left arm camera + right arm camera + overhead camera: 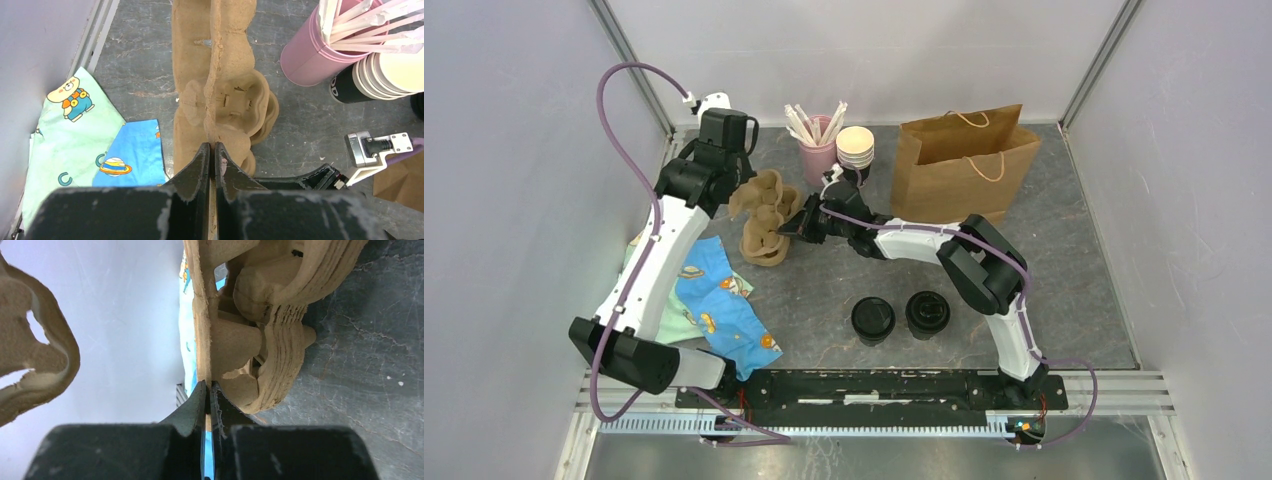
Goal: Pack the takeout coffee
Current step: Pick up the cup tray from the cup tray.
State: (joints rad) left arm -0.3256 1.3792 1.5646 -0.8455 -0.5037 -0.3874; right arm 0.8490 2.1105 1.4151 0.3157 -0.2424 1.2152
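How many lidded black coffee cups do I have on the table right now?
2. The left lidded cup stands near the front centre of the table; the right lidded cup stands close beside it. Any inside the brown bag would be hidden.

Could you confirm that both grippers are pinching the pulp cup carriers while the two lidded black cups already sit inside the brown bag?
Not quite. The left gripper and right gripper do pinch the pulp cup carriers, but the two lidded black cups stand on the table, outside the brown bag; the top view shows this.
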